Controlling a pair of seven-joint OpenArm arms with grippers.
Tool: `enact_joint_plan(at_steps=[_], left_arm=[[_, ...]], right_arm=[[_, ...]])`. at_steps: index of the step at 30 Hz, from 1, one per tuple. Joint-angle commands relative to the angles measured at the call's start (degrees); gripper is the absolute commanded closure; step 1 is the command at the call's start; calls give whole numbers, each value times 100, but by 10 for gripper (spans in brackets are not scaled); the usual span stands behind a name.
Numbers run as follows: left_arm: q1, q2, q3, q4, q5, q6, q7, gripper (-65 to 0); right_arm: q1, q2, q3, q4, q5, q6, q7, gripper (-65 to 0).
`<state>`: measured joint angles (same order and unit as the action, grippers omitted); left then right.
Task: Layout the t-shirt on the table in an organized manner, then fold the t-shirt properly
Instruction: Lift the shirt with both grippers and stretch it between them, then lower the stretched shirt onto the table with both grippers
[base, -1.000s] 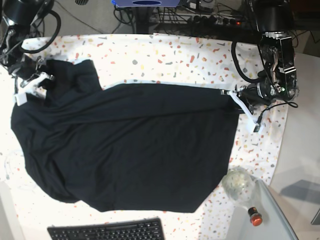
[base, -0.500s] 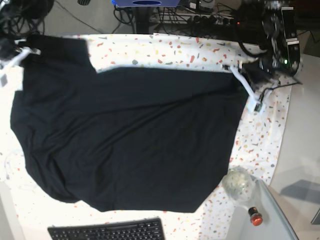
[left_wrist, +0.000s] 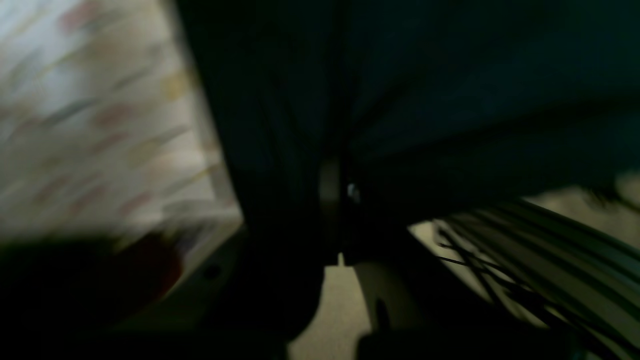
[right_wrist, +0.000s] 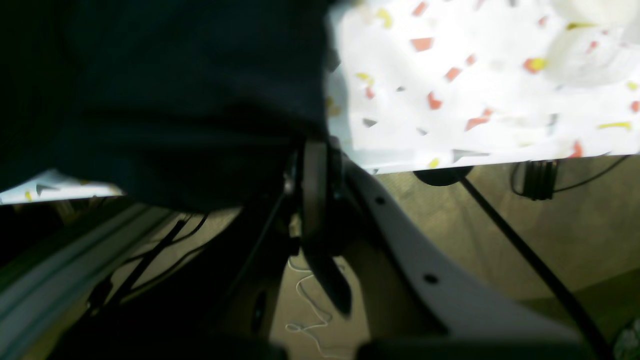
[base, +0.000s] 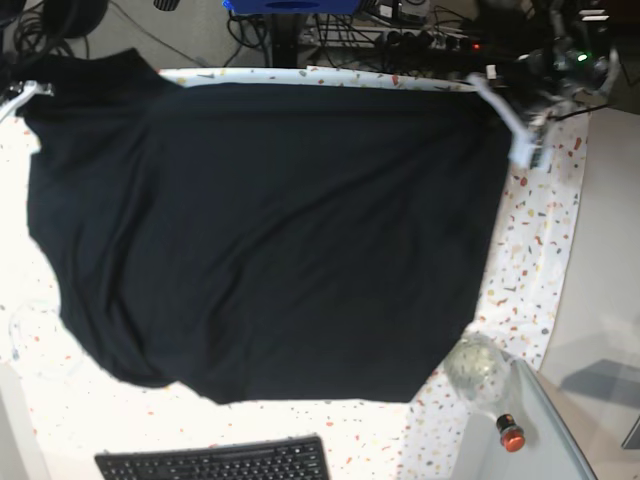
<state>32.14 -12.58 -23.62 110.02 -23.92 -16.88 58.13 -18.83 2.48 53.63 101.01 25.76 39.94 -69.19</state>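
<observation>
**Shirt stretched wide between both grippers**

Nearest us in the base view, we see a black keyboard (base: 215, 462) at the front edge of the counter (base: 540, 260), and to its right a clear rounded jar (base: 477, 368) with a small red-capped bottle (base: 510, 434) just in front of it on a grey side surface.

Behind these, the shirt (base: 270, 230) covers most of the speckled counter. It lies spread as one broad black sheet, its near hem curving from the left side round to the jar, with bare speckled cloth showing along the front, the left edge and the right side.

At the far edge, the shirt's top line runs almost straight across. We see the left gripper (base: 503, 108) at the far right corner, its white fingers together on the shirt's corner. The right gripper (base: 22, 93) sits at the far left corner, clamped on the other corner, and only partly in view.

From the left wrist view, blurred, we make out dark cloth (left_wrist: 400, 90) filling the top and the left gripper (left_wrist: 337, 192) closed on it, counter (left_wrist: 100, 125) to the left. From the right wrist view, the right gripper (right_wrist: 315, 175) pinches the shirt (right_wrist: 165, 90) at the counter (right_wrist: 475, 75) edge, with floor and cables (right_wrist: 515, 235) below.
</observation>
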Motion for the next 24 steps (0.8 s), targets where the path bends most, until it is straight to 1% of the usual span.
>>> enact_joint_plan(at_steps=[1,4,7,9,13,16,19,24], left_arm=[[34,-92,-157,106,67,40,-50,0],[52,-92,-403,97,76,40,-50,0],[52,-83,-412,80,76,49,-50,0],[25,-48,-403,80,76,49,-50,0],[17,-65,-69,80,76,75,-50,0],[17,-56,10,80,76,75,-50,0],[-1,-48,-34,115,58,75,-50,0],[-396,-48,-43,80,41,75,-41,0]], right_arm=[[-29,64,22,75,-4,6,13,0],[-161,38,22,57,-4,6,5,0],[-196,-50,84,92,-4,6,5,0],[-275,-50,84,110,31,6,13,0],[-416,-85,84,338,48,6,22,0],[-434,-147,31,567,92,6,40,0],[-293,-173,4,901,330,6,5,0],[173,-182,-514,1007,312,-16,13,0]])
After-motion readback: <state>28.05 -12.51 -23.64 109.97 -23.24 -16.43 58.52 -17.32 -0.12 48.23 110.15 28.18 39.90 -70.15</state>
